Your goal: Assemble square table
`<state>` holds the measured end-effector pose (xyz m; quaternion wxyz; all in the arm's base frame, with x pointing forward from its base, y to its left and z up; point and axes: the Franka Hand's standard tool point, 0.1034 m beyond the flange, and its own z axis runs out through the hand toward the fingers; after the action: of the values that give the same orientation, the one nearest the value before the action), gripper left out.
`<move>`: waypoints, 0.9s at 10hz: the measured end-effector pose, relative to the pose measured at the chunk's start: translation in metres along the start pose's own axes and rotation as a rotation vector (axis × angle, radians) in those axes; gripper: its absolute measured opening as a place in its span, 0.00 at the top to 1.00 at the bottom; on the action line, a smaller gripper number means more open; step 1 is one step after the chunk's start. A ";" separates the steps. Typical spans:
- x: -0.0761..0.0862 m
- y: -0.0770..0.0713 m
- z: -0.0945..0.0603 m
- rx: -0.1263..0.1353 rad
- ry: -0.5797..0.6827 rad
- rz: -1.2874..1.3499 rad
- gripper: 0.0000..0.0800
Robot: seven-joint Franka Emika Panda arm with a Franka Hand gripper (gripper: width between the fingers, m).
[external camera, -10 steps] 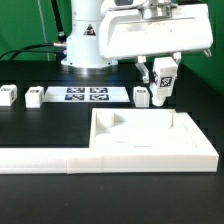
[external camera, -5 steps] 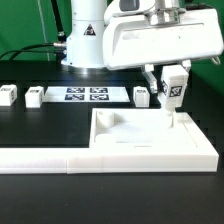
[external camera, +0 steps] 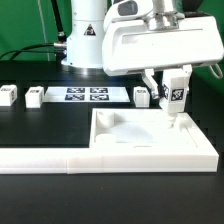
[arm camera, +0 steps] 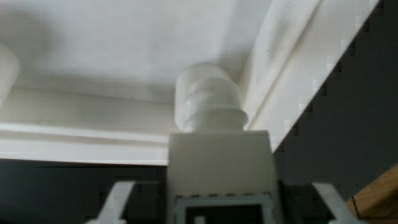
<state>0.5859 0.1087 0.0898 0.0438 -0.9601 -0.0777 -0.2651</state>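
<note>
My gripper [external camera: 172,82] is shut on a white table leg [external camera: 175,97] with a black-and-white tag and holds it upright. Its lower end is at the far corner of the square white tabletop [external camera: 135,137] on the exterior view's right. In the wrist view the leg [arm camera: 217,120] runs out from between my fingers [arm camera: 121,200] to the tabletop [arm camera: 107,50]; the gripper [arm camera: 222,208] grips its tagged end. Three more tagged legs lie on the black table: two [external camera: 10,95] [external camera: 35,96] at the exterior view's left and one [external camera: 142,95] just beside my gripper.
The marker board [external camera: 85,95] lies flat behind the tabletop, in front of the arm's base. A long low white L-shaped wall [external camera: 50,157] runs along the front and round the tabletop's right side.
My gripper has moved toward the exterior view's right with the leg. The leg has stayed upright and is now over the tabletop's far right corner.
</note>
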 end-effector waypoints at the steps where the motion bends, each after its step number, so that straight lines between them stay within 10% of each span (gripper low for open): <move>1: 0.007 -0.001 0.003 0.002 0.010 -0.002 0.64; 9: 0.013 0.002 0.028 0.003 0.025 -0.009 0.64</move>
<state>0.6115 0.1121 0.0723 0.0450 -0.9563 -0.0818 -0.2771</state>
